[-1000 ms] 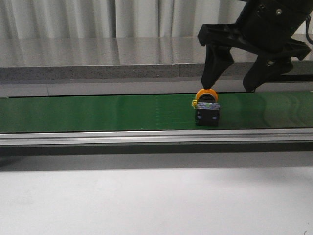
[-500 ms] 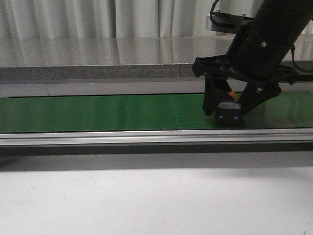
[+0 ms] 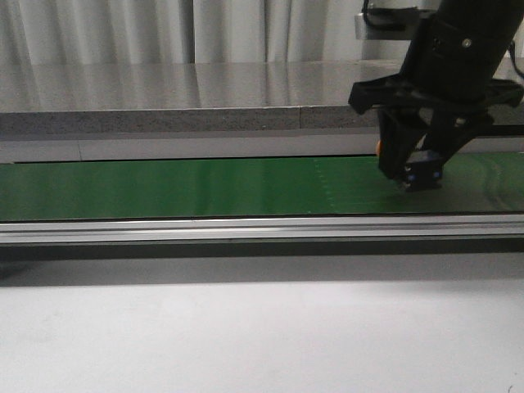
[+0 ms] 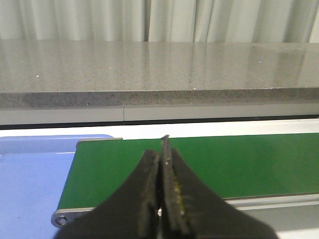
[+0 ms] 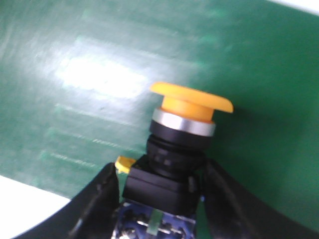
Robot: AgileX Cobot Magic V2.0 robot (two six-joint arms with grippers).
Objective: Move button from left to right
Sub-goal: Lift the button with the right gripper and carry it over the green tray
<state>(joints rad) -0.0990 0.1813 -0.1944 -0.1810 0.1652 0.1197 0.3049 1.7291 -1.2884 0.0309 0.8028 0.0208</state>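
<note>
Orange-capped button sits clamped between my right fingers, body gripped, cap axis pointing out beyond the tips, above the belt; left fingers pressed together, idle.

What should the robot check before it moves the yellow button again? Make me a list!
1. Right pincer closed on the button: ok, its fingers press both sides of the black body.
2. Button lifted off the green belt: cannot tell, the front view shows its base close to the belt but no clear gap.
3. Button sitting straight in the grip: not ok, the yellow cap leans sideways in the right wrist view.
4. Left pincer out of the way: ok, it is shut and empty at the belt's left end.
5. Belt to the right free of things: ok, the front view shows it empty.
</note>
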